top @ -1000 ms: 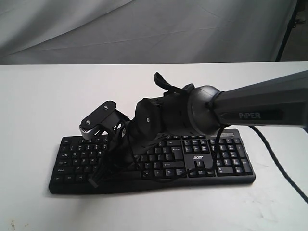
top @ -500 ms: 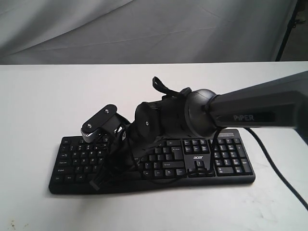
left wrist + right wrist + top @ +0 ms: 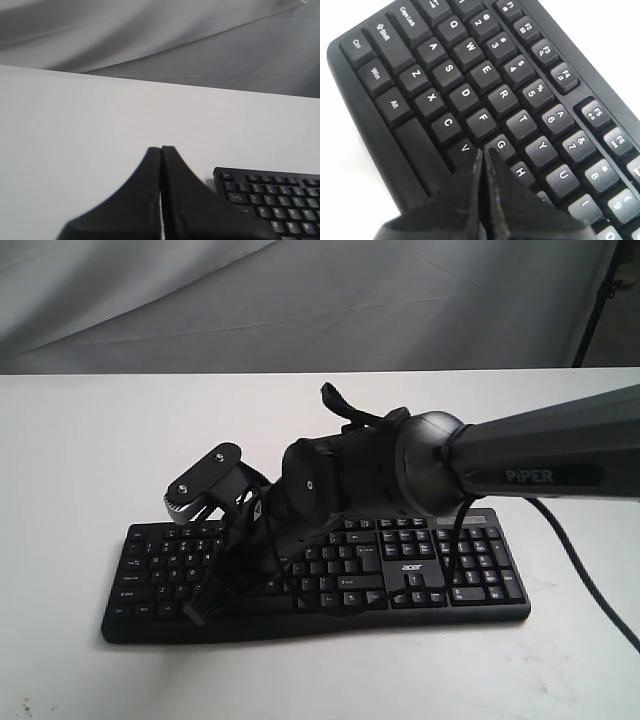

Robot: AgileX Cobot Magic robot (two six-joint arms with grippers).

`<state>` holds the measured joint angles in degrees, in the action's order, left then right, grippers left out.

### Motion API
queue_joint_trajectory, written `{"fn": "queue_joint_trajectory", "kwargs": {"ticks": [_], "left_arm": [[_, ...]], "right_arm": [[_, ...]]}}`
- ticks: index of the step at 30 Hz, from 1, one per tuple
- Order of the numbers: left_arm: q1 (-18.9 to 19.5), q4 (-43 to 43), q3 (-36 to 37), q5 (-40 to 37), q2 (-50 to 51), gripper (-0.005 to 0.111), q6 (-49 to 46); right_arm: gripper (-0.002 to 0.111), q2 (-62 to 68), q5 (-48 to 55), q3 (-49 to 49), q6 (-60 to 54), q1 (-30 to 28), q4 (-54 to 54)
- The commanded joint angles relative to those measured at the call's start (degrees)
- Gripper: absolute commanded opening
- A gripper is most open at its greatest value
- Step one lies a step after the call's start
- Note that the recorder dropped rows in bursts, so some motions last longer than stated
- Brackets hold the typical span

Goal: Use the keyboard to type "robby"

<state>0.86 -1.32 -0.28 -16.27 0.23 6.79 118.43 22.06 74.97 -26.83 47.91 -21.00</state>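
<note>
The keyboard [image 3: 400,570] lies flat on the white worktop [image 3: 80,440], toward the near edge and roughly in the middle, its long side facing me. It is a wide slab of matte black plastic with low, square, slightly dished keys, small white legends and a white "acer" logo above the arrow keys; the number pad sits at its right end.

The right arm [image 3: 540,455], a smooth dark grey tube lettered "PiPER", comes in from the right and reaches across the keyboard to its left half. A small flat camera block [image 3: 203,480] with a silvery edge rides on the wrist, tilted. The right gripper [image 3: 482,155] points down at the letter keys, its jaws pressed together into one narrow black wedge. In the right wrist view the tip sits over the gap between V and G; I cannot tell whether it touches a key.

The left gripper [image 3: 161,152] has its jaws closed too, two tapering black blades meeting at a thin seam, over bare worktop near a corner of the keyboard.

Behind the worktop hangs a grey cloth [image 3: 300,300] in soft folds.
</note>
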Motion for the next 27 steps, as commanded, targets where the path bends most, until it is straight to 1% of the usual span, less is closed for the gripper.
{"fn": "queue_joint_trajectory", "kwargs": {"ticks": [1, 10, 19, 27], "left_arm": [[-0.20, 0.54, 0.28, 0.14, -0.23, 0.000, 0.19], [-0.20, 0.54, 0.28, 0.14, -0.23, 0.000, 0.19], [-0.20, 0.54, 0.28, 0.14, -0.23, 0.000, 0.19], [-0.20, 0.54, 0.28, 0.14, -0.23, 0.000, 0.19]], "right_arm": [[0.000, -0.03, 0.15, 0.16, 0.35, -0.13, 0.46], [0.000, 2.63, -0.39, 0.16, 0.37, -0.13, -0.30], [0.000, -2.05, -0.39, 0.16, 0.72, -0.13, 0.26], [0.000, -3.64, 0.89, 0.16, 2.04, -2.31, 1.12]]}}
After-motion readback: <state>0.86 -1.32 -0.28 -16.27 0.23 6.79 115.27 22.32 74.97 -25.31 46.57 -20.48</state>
